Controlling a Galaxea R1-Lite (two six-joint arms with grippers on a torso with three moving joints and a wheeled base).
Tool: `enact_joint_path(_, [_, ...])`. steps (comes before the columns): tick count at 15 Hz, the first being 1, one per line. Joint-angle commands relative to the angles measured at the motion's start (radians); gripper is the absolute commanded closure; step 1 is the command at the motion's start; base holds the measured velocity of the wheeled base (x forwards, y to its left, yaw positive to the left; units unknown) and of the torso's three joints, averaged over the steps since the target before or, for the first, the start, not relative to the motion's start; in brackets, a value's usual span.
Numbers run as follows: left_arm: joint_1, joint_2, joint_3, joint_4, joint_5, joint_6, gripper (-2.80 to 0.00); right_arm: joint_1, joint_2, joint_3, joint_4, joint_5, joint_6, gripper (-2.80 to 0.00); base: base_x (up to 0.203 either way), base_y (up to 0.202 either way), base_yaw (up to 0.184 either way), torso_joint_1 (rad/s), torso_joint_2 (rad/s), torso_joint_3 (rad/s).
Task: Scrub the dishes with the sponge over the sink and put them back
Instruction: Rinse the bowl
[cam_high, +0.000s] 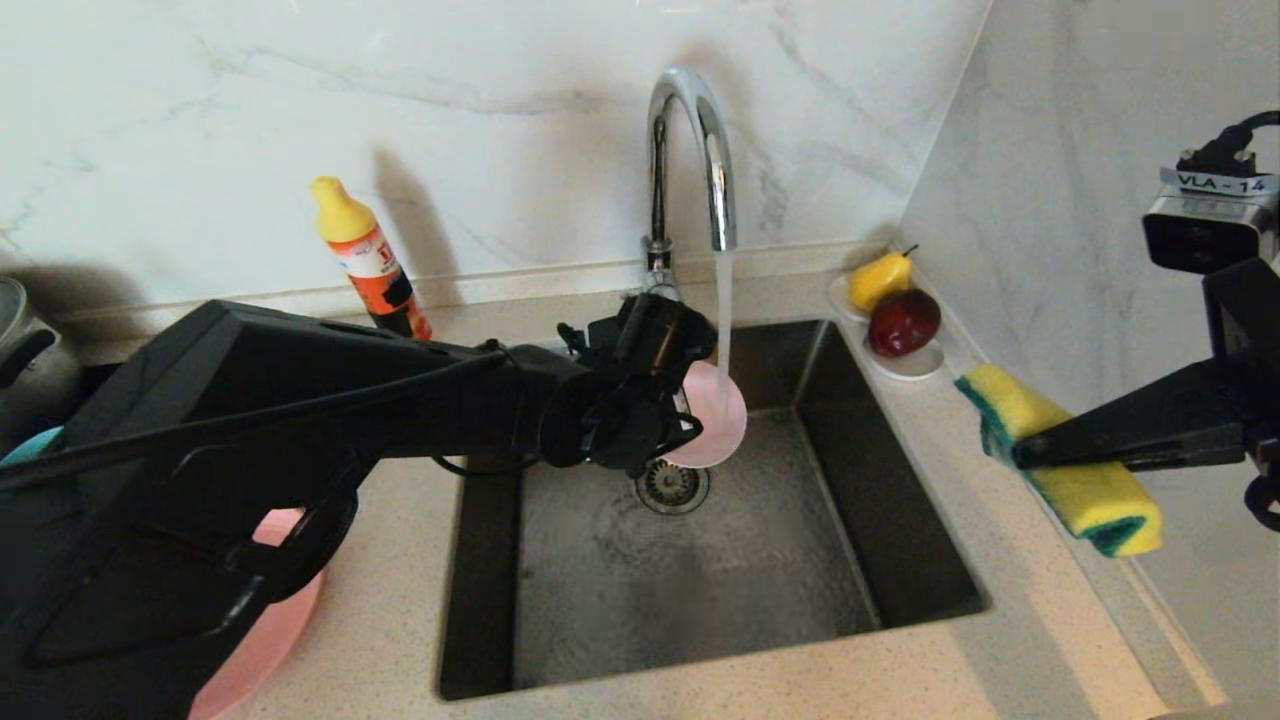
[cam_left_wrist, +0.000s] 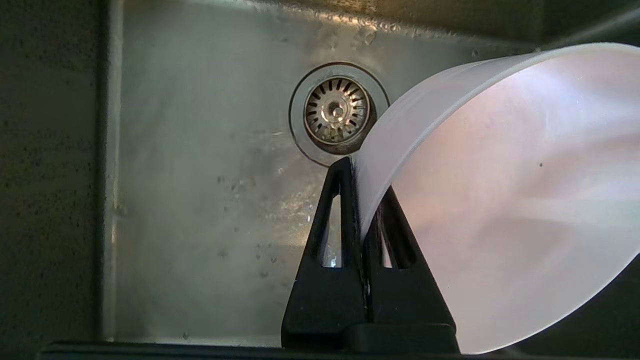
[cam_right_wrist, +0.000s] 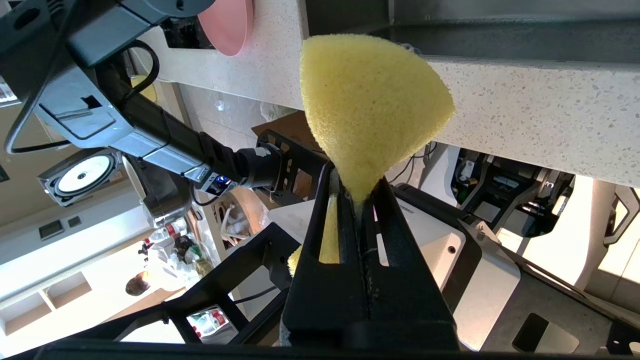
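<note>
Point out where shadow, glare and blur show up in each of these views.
Head view: the soap bottle and faucet cast soft shadows on the marble wall; the water stream is smeared. Left wrist view: the sink is dim, glare on the pale bowl. Right wrist view: bright, blown-out windows behind the sponge.

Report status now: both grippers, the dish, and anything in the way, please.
Left gripper shut on pale pink-white bowl, under running tap over sink. Right gripper shut on sponge, over counter right of sink. Nothing between them.
</note>
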Motion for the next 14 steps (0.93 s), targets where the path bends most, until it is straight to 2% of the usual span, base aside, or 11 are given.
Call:
enact_joint_path(1, [-0.003,0.0,0.009,0.0,0.0,-0.01,0.0,-0.002,0.003,0.0,0.005,0.003,0.002,0.0,0.0,0.0,0.0,0.0,0.0,0.0])
enact_joint_path(4, [-0.005,-0.023,0.025,0.042,-0.032,-0.045,0.0,-0.004,0.003,0.004,0.005,0.003,0.004,0.0,0.0,0.0,0.0,0.0,0.0,0.0])
enact_joint_path(7, [-0.005,-0.03,0.034,0.067,-0.041,-0.051,0.0,-0.004,0.0,0.003,0.005,0.003,0.004,0.0,0.0,0.0,0.0,0.0,0.0,0.0])
enact_joint_path(9, [-0.005,-0.044,0.06,0.079,-0.101,-0.064,0.0,-0.004,0.002,0.006,0.005,0.003,0.004,0.0,0.0,0.0,0.0,0.0,0.0,0.0])
enact_joint_path(10, [-0.005,-0.045,0.066,0.082,-0.109,-0.073,0.0,-0.005,0.004,0.008,0.005,0.003,0.005,0.0,0.0,0.0,0.0,0.0,0.0,0.0])
enact_joint_path(14, [-0.004,-0.047,0.073,0.086,-0.103,-0.073,0.0,-0.005,0.009,0.014,0.005,0.003,0.005,0.0,0.0,0.0,0.0,0.0,0.0,0.0])
